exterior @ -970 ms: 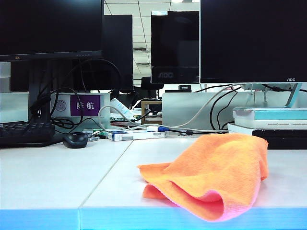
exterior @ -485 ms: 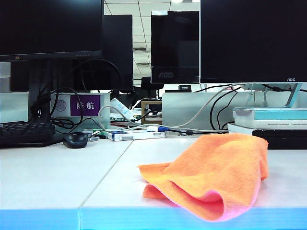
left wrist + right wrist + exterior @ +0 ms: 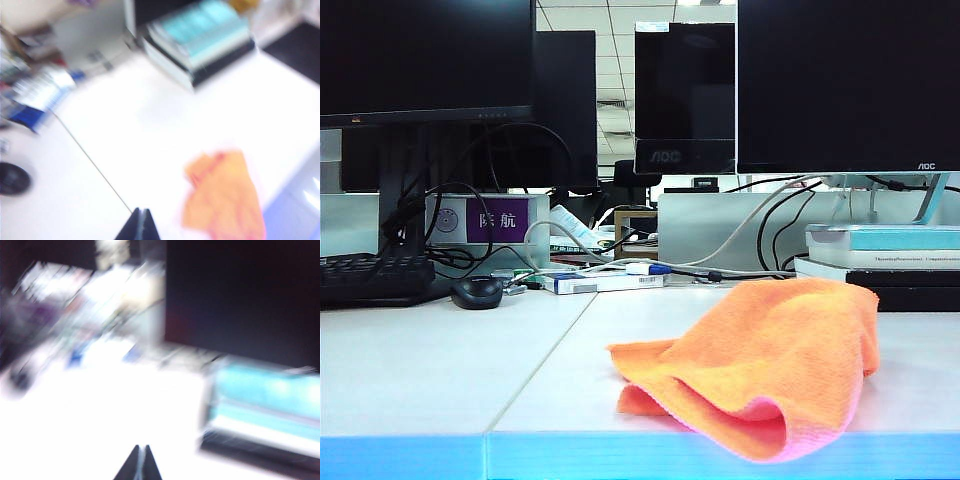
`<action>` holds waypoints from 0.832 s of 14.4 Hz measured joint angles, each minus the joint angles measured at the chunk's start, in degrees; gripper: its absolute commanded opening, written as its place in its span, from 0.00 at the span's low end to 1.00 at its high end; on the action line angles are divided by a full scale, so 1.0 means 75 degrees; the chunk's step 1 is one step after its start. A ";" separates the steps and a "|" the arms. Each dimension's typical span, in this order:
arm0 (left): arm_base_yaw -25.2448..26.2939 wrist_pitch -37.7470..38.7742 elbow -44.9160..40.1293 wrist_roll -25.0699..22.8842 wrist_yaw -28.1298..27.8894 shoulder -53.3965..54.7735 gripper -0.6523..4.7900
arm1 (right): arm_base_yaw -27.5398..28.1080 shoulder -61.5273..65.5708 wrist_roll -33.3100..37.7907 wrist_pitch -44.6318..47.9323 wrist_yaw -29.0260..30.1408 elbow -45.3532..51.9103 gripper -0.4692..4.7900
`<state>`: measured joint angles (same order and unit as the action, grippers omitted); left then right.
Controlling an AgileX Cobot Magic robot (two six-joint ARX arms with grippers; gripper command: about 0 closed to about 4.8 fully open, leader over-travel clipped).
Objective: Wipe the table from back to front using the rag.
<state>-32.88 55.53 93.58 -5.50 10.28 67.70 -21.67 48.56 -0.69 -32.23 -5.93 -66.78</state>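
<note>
The orange rag [image 3: 760, 365] lies crumpled on the white table [image 3: 440, 370] at the front right, its pinkish underside hanging over the light blue front edge. No arm shows in the exterior view. The blurred left wrist view looks down on the rag [image 3: 225, 197] from high up. My left gripper [image 3: 141, 212] is shut and empty, its tips over bare table beside the seam line, apart from the rag. My right gripper [image 3: 140, 449] is shut and empty too, above bare table near the stacked books [image 3: 265, 405]. The rag is out of the right wrist view.
A stack of books [image 3: 885, 265] sits behind the rag at the right. A black mouse [image 3: 477, 292], a keyboard [image 3: 370, 278], small boxes, cables and monitors [image 3: 845, 85] crowd the back of the table.
</note>
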 measured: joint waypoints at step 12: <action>-0.0326 -0.0038 0.0344 -0.0181 0.0300 0.0338 0.11 | -0.2436 0.3605 -0.0714 -0.3255 0.0799 -0.0067 0.41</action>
<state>-35.33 55.24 96.16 -6.85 12.53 70.24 -39.94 75.59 -6.04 -56.64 0.05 -67.29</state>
